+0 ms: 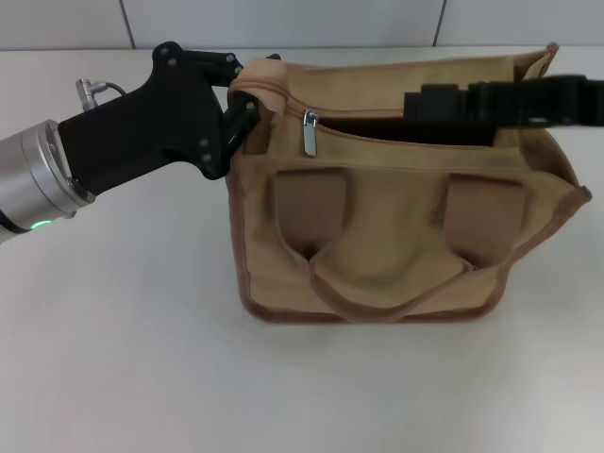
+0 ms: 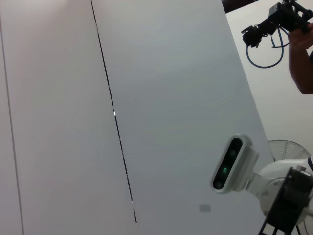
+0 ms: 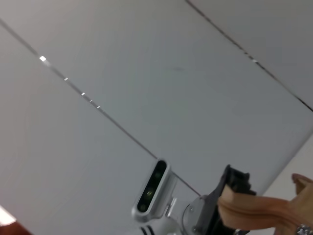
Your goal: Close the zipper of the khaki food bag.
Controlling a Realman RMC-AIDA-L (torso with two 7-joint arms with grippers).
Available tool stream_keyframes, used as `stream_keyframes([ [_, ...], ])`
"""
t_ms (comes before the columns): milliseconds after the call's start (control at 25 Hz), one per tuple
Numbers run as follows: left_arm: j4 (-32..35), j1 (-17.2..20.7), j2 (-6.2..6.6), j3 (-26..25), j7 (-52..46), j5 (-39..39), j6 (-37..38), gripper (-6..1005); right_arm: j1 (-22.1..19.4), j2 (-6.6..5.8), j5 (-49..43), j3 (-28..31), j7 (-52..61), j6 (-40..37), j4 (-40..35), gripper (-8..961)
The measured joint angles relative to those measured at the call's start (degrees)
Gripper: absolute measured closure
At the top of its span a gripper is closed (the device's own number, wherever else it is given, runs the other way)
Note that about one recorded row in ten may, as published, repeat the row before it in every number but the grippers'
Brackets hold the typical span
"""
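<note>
The khaki food bag (image 1: 396, 217) stands upright in the middle of the white table in the head view, handles facing me. Its zipper (image 1: 283, 92) is shut only along a short stretch at the left end; the silver pull tab (image 1: 310, 133) hangs there, and the rest of the top gapes open. My left gripper (image 1: 247, 87) is shut on the bag's upper left corner. My right gripper (image 1: 420, 102) reaches in from the right along the open top, its tip well right of the pull tab. A strip of the bag's fabric (image 3: 254, 211) shows in the right wrist view.
Bare white table (image 1: 123, 359) surrounds the bag, with a tiled wall (image 1: 283, 21) behind. The left wrist view shows a pale panelled surface, my head camera (image 2: 229, 164) and a person's arm (image 2: 302, 58). My head camera (image 3: 151, 190) also shows in the right wrist view.
</note>
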Motion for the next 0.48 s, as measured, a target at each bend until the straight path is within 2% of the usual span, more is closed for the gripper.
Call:
stream_keyframes([
  [160,0.0,0.3,0.01,0.2,0.1,-0.4,0.1,979,1.2,-0.15,0.0,-1.2,6.7,2.9,0.2,202],
  [280,-0.3,0.4,0.00,0.3,0.5,-0.5,0.1,978,2.5,-0.32,0.0,-4.5,11.3,4.9,0.1,402],
  [480,-1.6,0.4,0.03,0.0,2.1,-0.5,0.2,976,4.0,-0.39,-0.1,-8.3,16.6,9.6,0.2,607],
])
